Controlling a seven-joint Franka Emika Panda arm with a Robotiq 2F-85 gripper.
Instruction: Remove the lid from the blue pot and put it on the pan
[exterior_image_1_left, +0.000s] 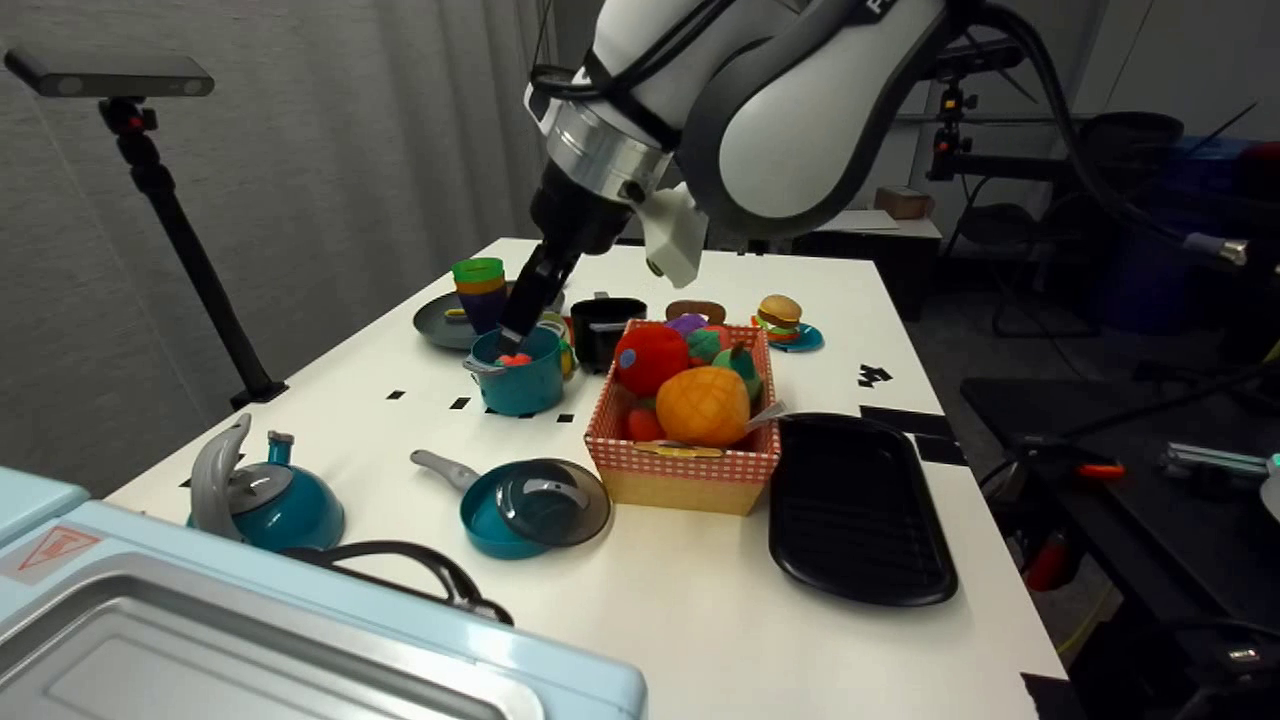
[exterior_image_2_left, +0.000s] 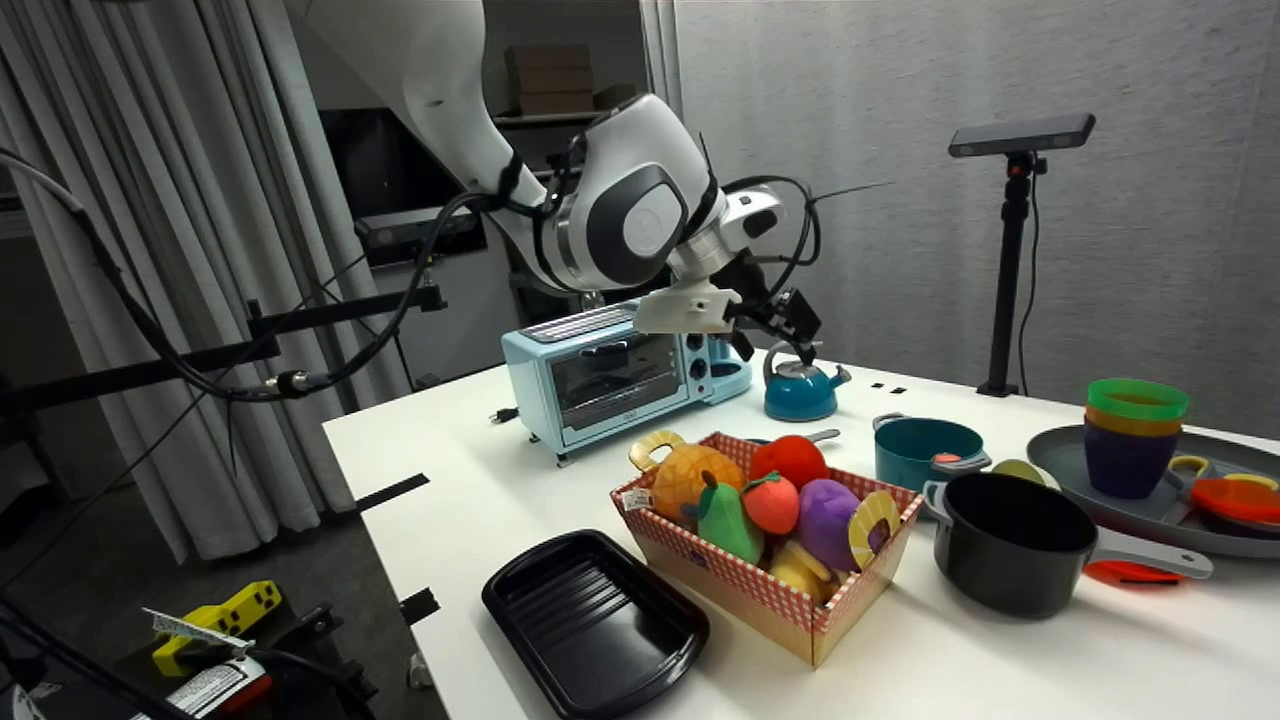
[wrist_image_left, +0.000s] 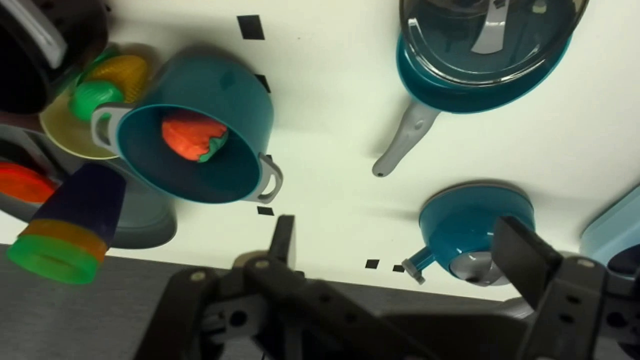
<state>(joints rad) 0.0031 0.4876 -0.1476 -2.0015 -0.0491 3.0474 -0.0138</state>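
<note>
Wrist view has the gripper (wrist_image_left: 395, 240) with its fingers (wrist_image_left: 524, 260) spread wide, holding nothing. Best guess why: the lid (wrist_image_left: 517, 47) is already on the pan (wrist_image_left: 470, 101), so there's nothing left to grip. Pan's at about 1 o'clock from the gripper, well apart, with the lid sitting off-centre toward 12, so a crescent of bare pan shows at 6. The pan's handle (wrist_image_left: 406, 139) sticks out toward 7, clear of the lid. The lid's grip (wrist_image_left: 492, 35) faces up, which should keep it easy to grab if someone wants it centred better.

The blue pot (wrist_image_left: 240, 105) is over at 10 o'clock, uncovered, with what looks like a toy strawberry (wrist_image_left: 190, 135) inside. So the job looks pretty much finished, lid off the pot and on the pan. Kettle (wrist_image_left: 465, 220) is around 3, partly behind a finger; a low sweep that way might clip it.

From an exterior view, the basket (exterior_image_1_left: 680, 488) is at the lid's 2 o'clock, right up close; whether they touch is hard to tell. Probably best not to nudge the lid that way, since it overhangs the pan on that side. That view also makes the gripper look dipped into the pot, but the wrist view puts it off at the pot's 4 o'clock, so likely just the angle.
</note>
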